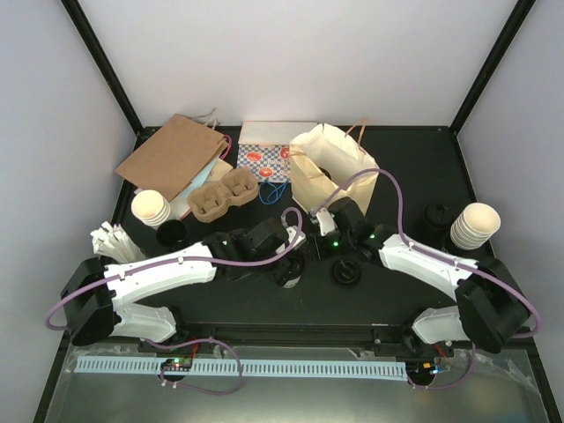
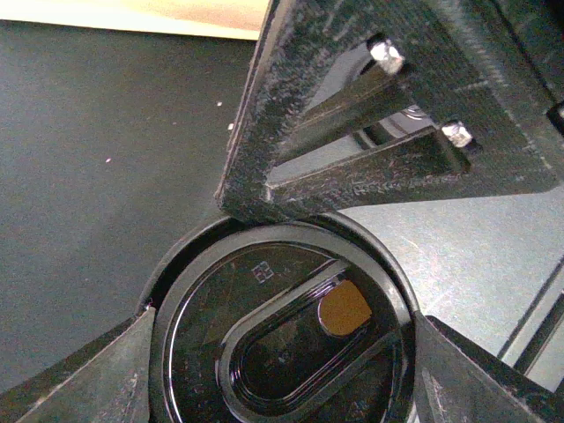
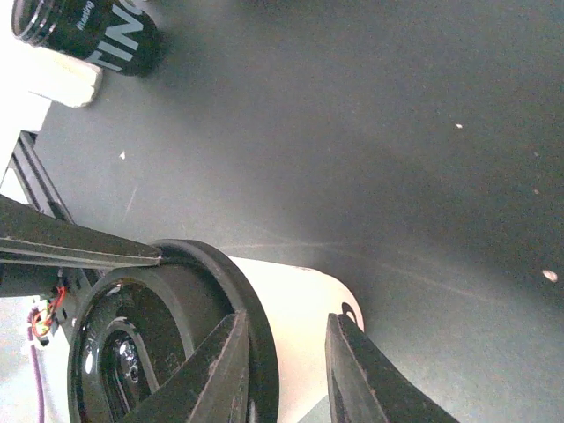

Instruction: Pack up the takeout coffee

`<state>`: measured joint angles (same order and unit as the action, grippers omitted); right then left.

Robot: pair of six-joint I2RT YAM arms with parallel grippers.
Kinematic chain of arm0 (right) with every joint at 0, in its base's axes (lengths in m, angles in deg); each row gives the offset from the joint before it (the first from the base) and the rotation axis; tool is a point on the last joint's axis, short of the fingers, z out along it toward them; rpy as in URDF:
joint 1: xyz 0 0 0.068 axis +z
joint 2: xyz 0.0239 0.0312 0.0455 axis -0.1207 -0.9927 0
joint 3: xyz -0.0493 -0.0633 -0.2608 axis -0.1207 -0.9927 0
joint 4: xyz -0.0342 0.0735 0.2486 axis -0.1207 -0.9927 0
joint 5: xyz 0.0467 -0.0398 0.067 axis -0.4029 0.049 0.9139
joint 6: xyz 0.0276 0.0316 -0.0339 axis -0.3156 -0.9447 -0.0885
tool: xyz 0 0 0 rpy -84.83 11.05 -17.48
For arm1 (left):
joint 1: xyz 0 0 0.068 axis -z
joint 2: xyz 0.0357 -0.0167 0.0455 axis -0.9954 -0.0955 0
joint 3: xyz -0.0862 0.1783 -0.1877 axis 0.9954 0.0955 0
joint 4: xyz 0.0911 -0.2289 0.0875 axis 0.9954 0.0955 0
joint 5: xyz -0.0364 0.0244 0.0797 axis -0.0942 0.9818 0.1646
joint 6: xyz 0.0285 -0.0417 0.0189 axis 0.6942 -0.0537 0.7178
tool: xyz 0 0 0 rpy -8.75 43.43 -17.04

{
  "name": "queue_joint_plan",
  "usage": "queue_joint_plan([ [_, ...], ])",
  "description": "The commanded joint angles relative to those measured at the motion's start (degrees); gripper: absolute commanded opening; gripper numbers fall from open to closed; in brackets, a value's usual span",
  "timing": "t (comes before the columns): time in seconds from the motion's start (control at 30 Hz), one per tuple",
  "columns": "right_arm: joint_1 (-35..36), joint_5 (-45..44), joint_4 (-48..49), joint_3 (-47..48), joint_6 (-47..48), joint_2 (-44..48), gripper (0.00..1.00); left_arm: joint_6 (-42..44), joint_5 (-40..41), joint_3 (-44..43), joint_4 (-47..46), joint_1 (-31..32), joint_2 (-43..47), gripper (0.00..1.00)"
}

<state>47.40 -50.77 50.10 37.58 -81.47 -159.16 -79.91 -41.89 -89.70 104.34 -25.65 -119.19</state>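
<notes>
Coffee cup (image 3: 295, 286) is held lid-up mid-desk (image 1: 264, 308), between both tools and outside the open paper bag (image 1: 330, 172) behind it, probably so the black lid (image 2: 264, 291) can be seated before packing. Left tool (image 2: 282, 374) is spread wide and closed on the cup, fingers (image 2: 97, 379) set against opposite sides of the lid rim, judged a steadying hold. Right tool (image 3: 286, 370) is nearly closed, jaws astride the lid rim, one over the lid top, one beside the cup wall. A firm pinch cannot be confirmed.
</notes>
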Motion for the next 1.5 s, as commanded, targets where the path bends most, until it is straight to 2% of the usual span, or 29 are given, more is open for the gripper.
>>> queue_joint_plan([
  [0.0,0.77,-7.98,-13.48,-1.56,1.26,3.05,0.25,1.29,-1.84,0.93,3.28,0.89,-0.64,0.74],
  [0.2,0.84,-13.79,-20.14,5.38,2.73,10.79,0.30,0.65,-1.20,0.43,3.90,0.89,0.15,0.75],
  [0.4,0.84,-15.69,-24.58,7.75,6.04,14.54,0.34,-0.53,-0.83,-2.37,4.90,0.89,2.37,0.89],
  [0.63,1.04,-15.89,-26.93,7.64,8.16,15.77,0.47,-2.21,-0.66,-8.17,6.47,0.85,3.92,0.99],
  [0.7,1.73,-16.26,-27.63,8.05,8.51,15.66,0.53,-2.55,-0.82,-9.07,6.77,0.81,4.82,0.99],
  [0.83,5.21,-19.91,-29.76,10.27,8.86,15.00,0.80,-5.10,0.97,-9.34,7.92,-1.17,8.32,0.99],
  [0.93,9.08,-23.55,-31.76,13.10,8.81,13.15,0.89,-7.22,-0.40,-7.36,6.96,-4.91,12.39,0.99],
  [1.2,19.63,-30.82,-37.97,23.58,9.37,2.13,0.93,-12.67,-7.58,2.12,4.62,-18.07,22.08,0.99],
  [1.47,22.89,-30.54,-42.00,30.23,11.39,-8.65,0.91,-13.41,-11.82,7.93,4.28,-22.05,26.24,0.99],
])
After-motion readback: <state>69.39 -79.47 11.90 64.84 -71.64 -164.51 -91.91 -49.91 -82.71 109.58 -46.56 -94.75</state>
